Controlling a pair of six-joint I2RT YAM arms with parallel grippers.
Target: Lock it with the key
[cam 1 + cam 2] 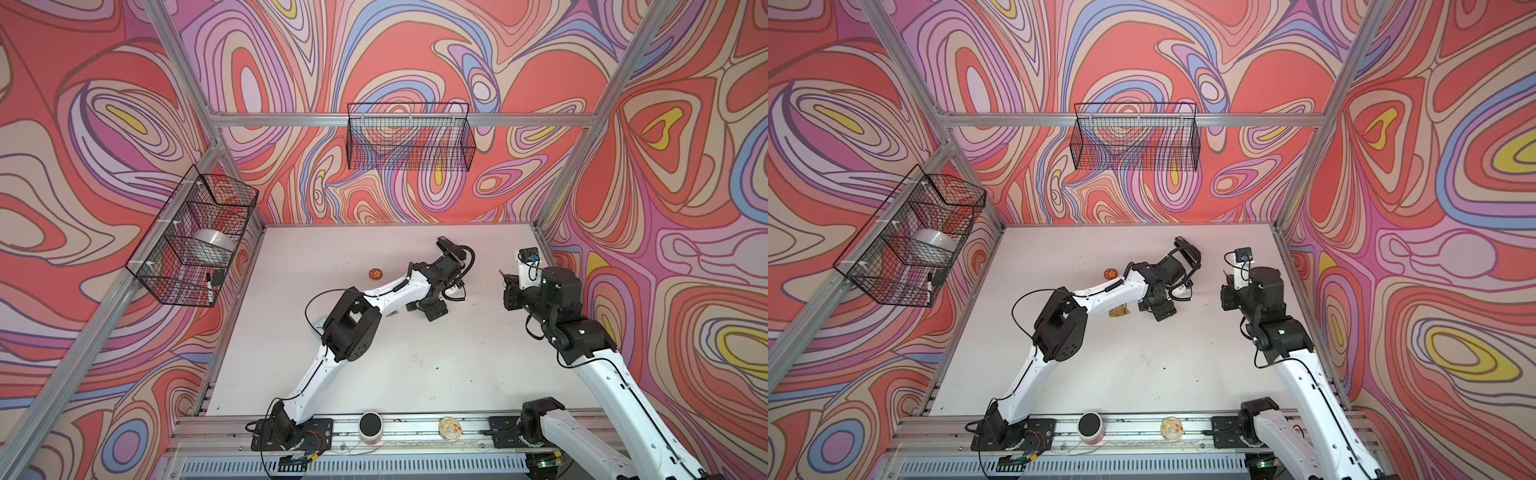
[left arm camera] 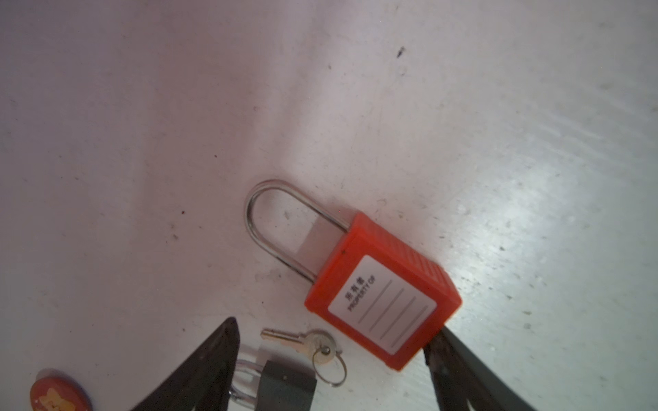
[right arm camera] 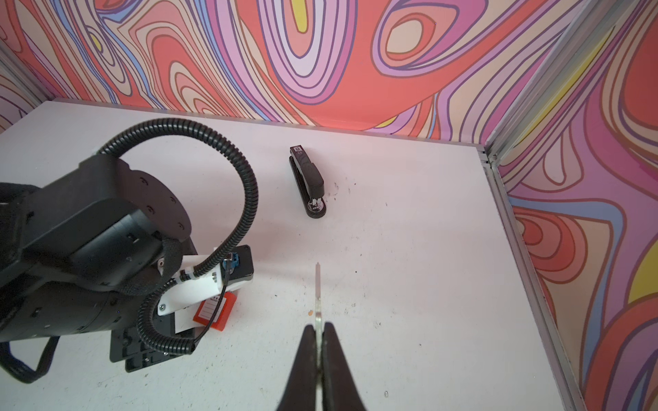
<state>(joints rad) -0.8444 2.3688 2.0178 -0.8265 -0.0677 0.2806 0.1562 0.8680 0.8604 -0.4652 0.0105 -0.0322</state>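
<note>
In the left wrist view a red padlock (image 2: pixel 382 290) with a silver shackle (image 2: pixel 263 220) and a white label lies flat on the white table. My left gripper (image 2: pixel 333 334) hangs open over its body end. One fingertip (image 2: pixel 436 350) touches the padlock's corner; the other finger (image 2: pixel 222 350) stands apart from it. Between the fingers lie a small key on a ring (image 2: pixel 313 345) and a dark grey padlock (image 2: pixel 285 386). My right gripper (image 3: pixel 318 331) is shut on a key (image 3: pixel 318 288), seen edge-on with its blade sticking out, held above the table to the right of the red padlock (image 3: pixel 213 313).
A black stapler (image 3: pixel 308 185) lies near the back wall. A brass padlock (image 1: pixel 1118 311) sits beside the left forearm and an orange round badge (image 1: pixel 376 274) farther left. Wire baskets (image 1: pixel 409 137) hang on the walls. A black-lidded jar (image 1: pixel 370 426) stands on the front rail.
</note>
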